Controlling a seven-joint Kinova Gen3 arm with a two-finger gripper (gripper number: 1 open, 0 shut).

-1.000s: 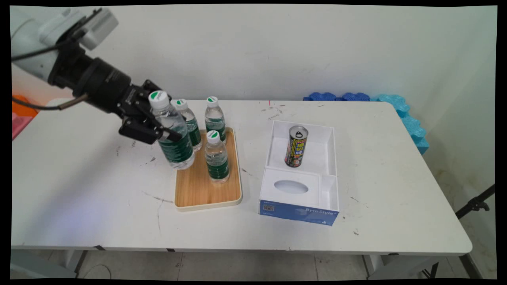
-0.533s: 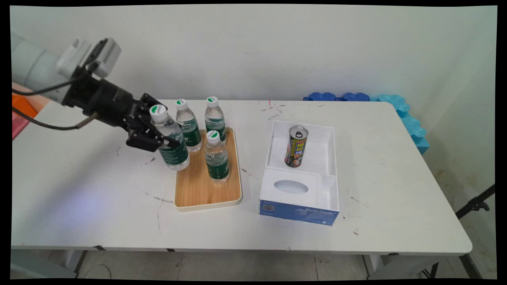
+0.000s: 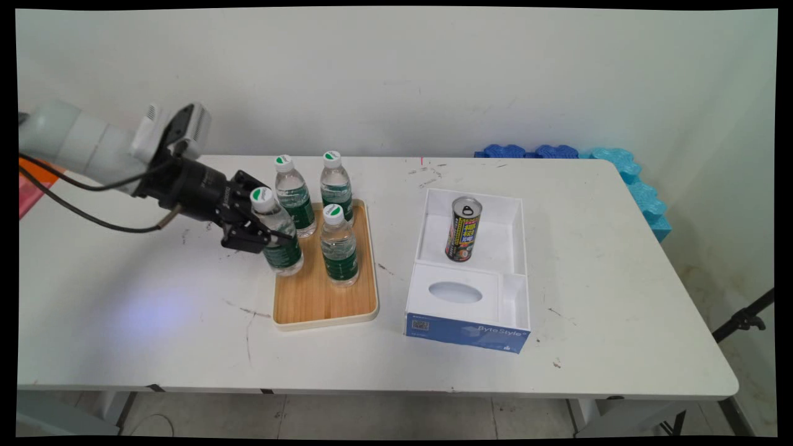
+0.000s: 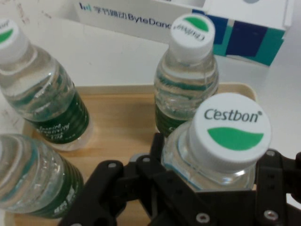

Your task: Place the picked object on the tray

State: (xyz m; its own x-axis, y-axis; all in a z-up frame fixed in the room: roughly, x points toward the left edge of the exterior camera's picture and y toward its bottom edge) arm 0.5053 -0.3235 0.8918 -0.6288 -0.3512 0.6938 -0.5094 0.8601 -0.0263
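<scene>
Main view: fixed, high over near table (image 3: 124, 334) edge, facing wall. Hand view: close above wooden tray (image 4: 122, 117), looking down along gripper (image 4: 207, 207). Shared: tray (image 3: 310, 303), bottles, blue box edge.

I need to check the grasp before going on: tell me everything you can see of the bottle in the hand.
The held bottle is clear plastic, holding clear liquid, with a dark green label and a white cap printed Cestbon over a green mark. The hand is shut on its upper body below the cap. It leans slightly, at the wooden tray's left edge; whether its base rests on the tray cannot be told. Three like bottles stand beside it.
</scene>
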